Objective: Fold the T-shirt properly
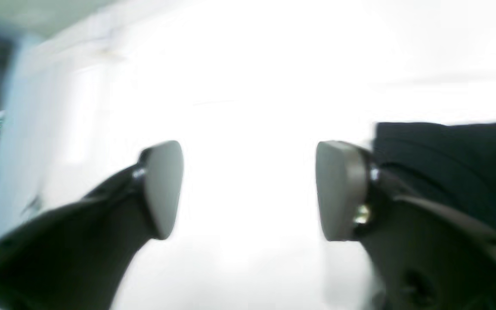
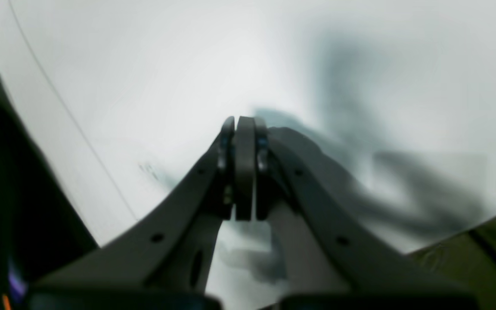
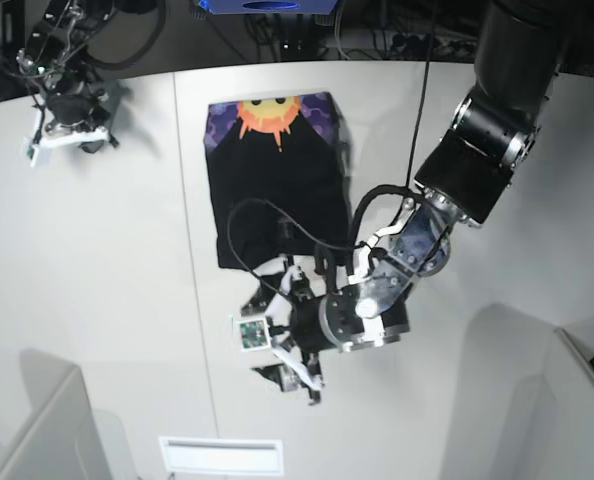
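- The T-shirt (image 3: 274,180) is lying on the white table (image 3: 117,290) as a folded black rectangle, its long axis running away from the base camera.
- Its far end is showing the orange-yellow sun face on purple; the rest of the upper face is showing plain black.
- Its near edge is sitting just beside the left gripper (image 3: 277,345), and part of that edge is hiding behind the arm's wrist.
- In the left wrist view, a black strip of the shirt (image 1: 446,159) is showing at the right, behind one finger (image 1: 338,189).
- The left gripper (image 1: 248,189) is standing spread, with bare white table showing in the gap between its pads and nothing in its grasp.
- A black cable (image 3: 277,225) is looping from the left arm across the near half of the shirt.
- The right gripper (image 3: 67,120) is sitting well apart from the shirt, at the table's far corner on the base view's left.
- In the right wrist view its pads (image 2: 244,168) are pressing together with nothing between them, over the white surface.
- No containers are showing anywhere on the table.
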`<state>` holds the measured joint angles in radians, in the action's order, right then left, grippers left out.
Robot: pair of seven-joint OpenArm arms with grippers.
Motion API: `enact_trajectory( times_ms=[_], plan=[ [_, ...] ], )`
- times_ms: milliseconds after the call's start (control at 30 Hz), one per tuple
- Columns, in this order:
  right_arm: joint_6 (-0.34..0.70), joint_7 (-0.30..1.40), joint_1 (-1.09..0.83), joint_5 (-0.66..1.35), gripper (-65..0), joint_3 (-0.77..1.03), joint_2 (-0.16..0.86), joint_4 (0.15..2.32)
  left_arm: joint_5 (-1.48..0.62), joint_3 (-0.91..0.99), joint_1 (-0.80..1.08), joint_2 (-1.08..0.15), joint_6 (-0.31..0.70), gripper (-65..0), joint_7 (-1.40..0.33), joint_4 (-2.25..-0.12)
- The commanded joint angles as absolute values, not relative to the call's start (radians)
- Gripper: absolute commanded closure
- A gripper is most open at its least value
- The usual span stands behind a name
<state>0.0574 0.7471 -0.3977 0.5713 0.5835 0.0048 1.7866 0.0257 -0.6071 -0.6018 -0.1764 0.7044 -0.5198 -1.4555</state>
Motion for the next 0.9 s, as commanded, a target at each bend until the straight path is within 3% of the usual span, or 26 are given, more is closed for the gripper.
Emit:
enact_trajectory(
  times_ms=[0,133,300,433,667,867],
  plan=[
    [0.094,0.725,-0.390,0.582,0.0,0.590,0.024,1.811,0.021,-0.561,-0.593,-0.171,0.698,-35.4,-0.504,-1.498],
    [0.200,0.696,-0.390,0.582,0.0,0.593,0.064,1.837,0.107,-0.390,-0.433,-0.186,0.698,0.0,-0.503,-1.644],
    [0.329,0.616,-0.414,0.582,0.0,0.591,0.097,1.870,0.166,-0.237,-0.223,-0.193,0.698,0.0,-0.501,-1.839],
    [0.495,0.615,-0.441,0.582,0.0,0.630,0.105,1.883,0.162,-0.148,-0.058,-0.222,0.698,0.0,-0.487,-1.979],
    [0.697,0.615,-0.504,0.466,0.0,0.673,0.124,1.922,0.166,0.021,0.306,-0.283,0.698,0.0,-0.088,-1.989],
    [0.698,0.615,-0.556,0.332,0.0,0.680,0.127,1.923,0.160,0.134,0.545,-0.282,0.698,0.0,0.007,-1.986]
  ],
)
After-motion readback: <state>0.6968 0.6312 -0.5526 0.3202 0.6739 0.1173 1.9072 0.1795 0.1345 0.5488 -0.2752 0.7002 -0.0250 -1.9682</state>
